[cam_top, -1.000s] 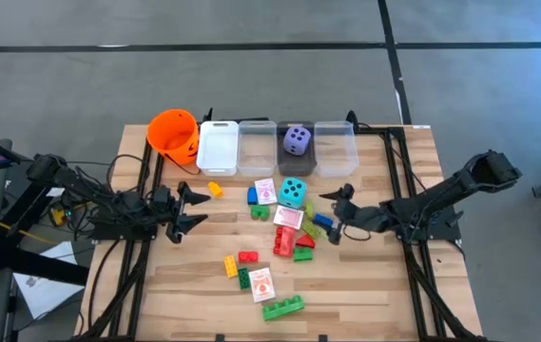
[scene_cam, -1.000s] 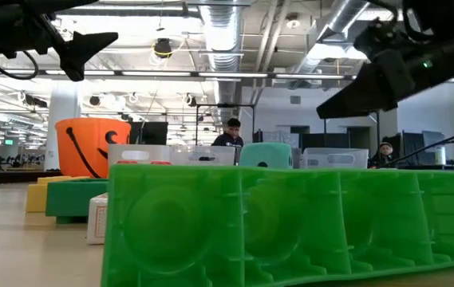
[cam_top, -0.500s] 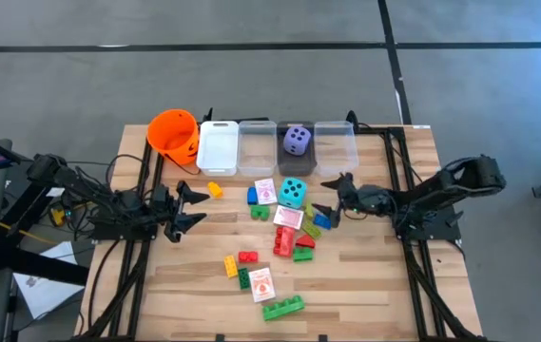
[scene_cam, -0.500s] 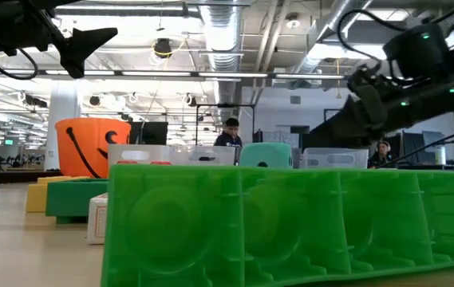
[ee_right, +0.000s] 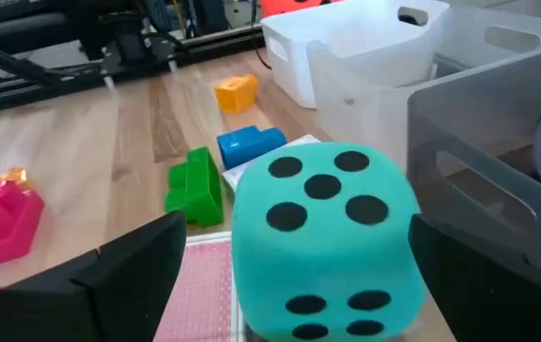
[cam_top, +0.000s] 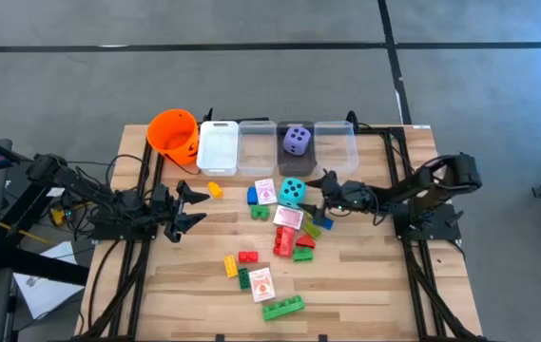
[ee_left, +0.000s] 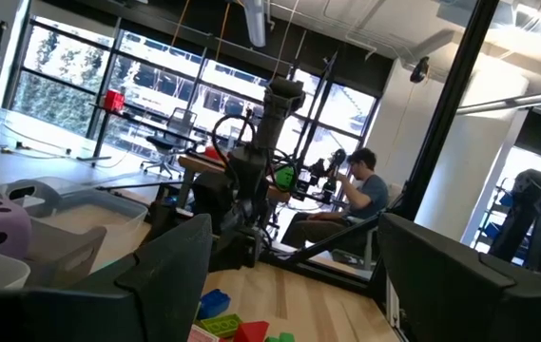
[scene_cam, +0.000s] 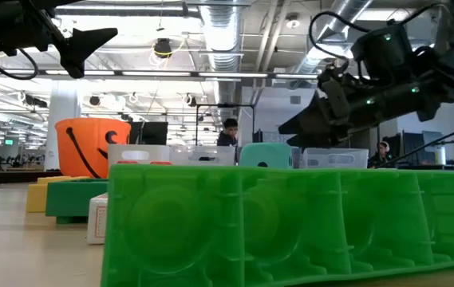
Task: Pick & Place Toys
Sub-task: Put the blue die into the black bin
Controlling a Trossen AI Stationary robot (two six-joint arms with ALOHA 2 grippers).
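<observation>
A teal soft die [cam_top: 292, 192] stands on the table amid scattered toys. My right gripper [cam_top: 316, 192] is open just to the die's right. In the right wrist view the die [ee_right: 322, 237] stands between the two fingers [ee_right: 127, 275], with a gap on the left side. A purple die [cam_top: 296, 141] sits in a dark grey bin [cam_top: 296, 160]. Red, green, blue and yellow bricks [cam_top: 282, 239] and pink-white cards [cam_top: 288, 217] lie around. My left gripper [cam_top: 192, 207] is open and empty at the table's left.
An orange bucket [cam_top: 173, 133] and a row of bins [cam_top: 219, 147] stand along the far edge. A green brick [cam_top: 283, 306] lies near the front edge and fills the low view [scene_cam: 290, 223]. A yellow brick [cam_top: 215, 189] lies near my left gripper.
My right gripper has gone toward the table's left edge and a little toward the far edge, up to the teal die, staying open. The die and the other toys have kept still.
</observation>
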